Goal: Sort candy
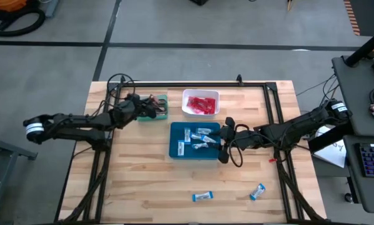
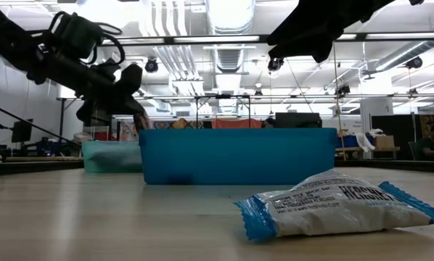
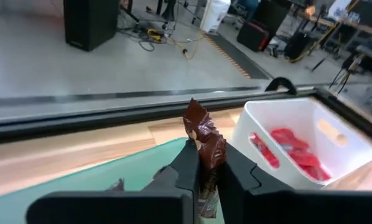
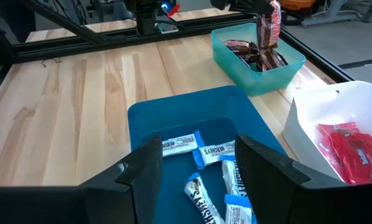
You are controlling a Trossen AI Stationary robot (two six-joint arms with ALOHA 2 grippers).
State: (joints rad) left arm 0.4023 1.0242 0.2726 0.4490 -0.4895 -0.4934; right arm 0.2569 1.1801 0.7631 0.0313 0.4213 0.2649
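My left gripper [image 1: 153, 108] hangs over the green tray [image 1: 160, 115] at the table's far left, shut on a dark brown bar [image 3: 206, 140]. More brown bars [image 4: 254, 55] lie in that tray. My right gripper [image 1: 225, 139] is open above the right edge of the blue tray [image 1: 177, 149], where several blue-and-white bars [image 1: 198, 138] lie. Its fingers [image 4: 150, 163] stand wide apart and touch nothing. Red packets [image 1: 201, 104] fill the white tray [image 1: 187, 96]. My left gripper pinches the dark brown bar between its two fingers [image 3: 187, 165], pointing mostly sideways. The bar's crimped free end [image 3: 195, 116] sticks out past the fingertips. In the right wrist view the bar [image 4: 268, 28] hangs upright over the green tray, lifted off the table.
Two blue-and-white bars lie loose on the wood near the table's near edge [image 1: 201, 196] [image 1: 257, 191]; one fills the foreground of the low view [image 2: 340, 206]. A dark metal frame [image 1: 193, 85] runs along the far edge and the sides. Bare wood lies left of the blue tray.
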